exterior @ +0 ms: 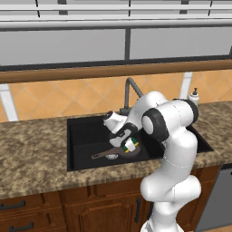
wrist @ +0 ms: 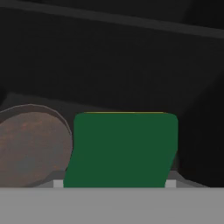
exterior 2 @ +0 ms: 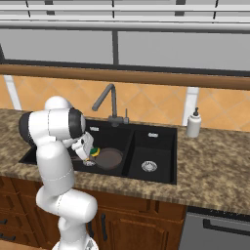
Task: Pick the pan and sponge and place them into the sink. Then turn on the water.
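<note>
**Sponge held over the wide basin, pan already below**

Sponge sits between the fingers of the tool, green face toward the hand camera and a thin yellow edge along its top; the tool is closed on it at a fairly wide spread. In both base views the tool hangs low inside the wide basin of the sink, just above or at the rim of the pan. The pan lies on the basin floor, its long handle pointing toward the front-left corner as the left base view shows it. From the hand view the pan lies just beside the sponge, to its left, with bare black basin floor beyond and to the right.

My reading is that a release here lands the sponge inside the sink, either on the pan's edge or just next to it. The basin walls stand well apart from the tool. The faucet rises behind the sink, over the divider, its small lever beside the base, up and back from the tool.
</note>
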### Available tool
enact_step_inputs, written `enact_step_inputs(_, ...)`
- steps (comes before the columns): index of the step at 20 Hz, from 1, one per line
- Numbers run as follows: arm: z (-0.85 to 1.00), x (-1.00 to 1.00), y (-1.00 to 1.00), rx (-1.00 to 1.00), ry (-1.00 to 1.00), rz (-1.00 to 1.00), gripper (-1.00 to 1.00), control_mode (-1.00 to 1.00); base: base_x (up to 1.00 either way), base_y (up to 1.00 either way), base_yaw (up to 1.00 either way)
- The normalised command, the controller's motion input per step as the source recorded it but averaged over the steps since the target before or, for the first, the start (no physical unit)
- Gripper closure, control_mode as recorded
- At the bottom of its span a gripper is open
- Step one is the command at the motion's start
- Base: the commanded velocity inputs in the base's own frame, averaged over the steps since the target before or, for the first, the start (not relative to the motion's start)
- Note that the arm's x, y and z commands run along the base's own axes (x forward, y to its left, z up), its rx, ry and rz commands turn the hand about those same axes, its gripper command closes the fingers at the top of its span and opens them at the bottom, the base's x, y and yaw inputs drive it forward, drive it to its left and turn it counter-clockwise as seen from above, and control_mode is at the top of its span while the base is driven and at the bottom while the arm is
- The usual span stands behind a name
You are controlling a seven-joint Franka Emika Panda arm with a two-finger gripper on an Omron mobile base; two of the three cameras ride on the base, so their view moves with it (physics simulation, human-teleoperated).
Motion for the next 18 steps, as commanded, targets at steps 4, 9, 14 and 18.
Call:
enact_step_inputs(4, -0.51, 0.12, -0.04, -0.05, 0.0, 0.0, 1.0, -1.0, 0.0, 0.0, 0.0)
enact_step_inputs(9, -0.38, 0.26, 0.0, -0.08, 0.0, 0.0, 1.0, -1.0, 0.0, 0.0, 0.0)
enact_step_inputs(14, -0.45, 0.25, 0.01, -0.13, 0.0, 0.0, 1.0, -1.0, 0.0, 0.0, 0.0)
enact_step_inputs(18, -0.49, 0.21, 0.0, -0.14, 0.0, 0.0, 1.0, -1.0, 0.0, 0.0, 0.0)
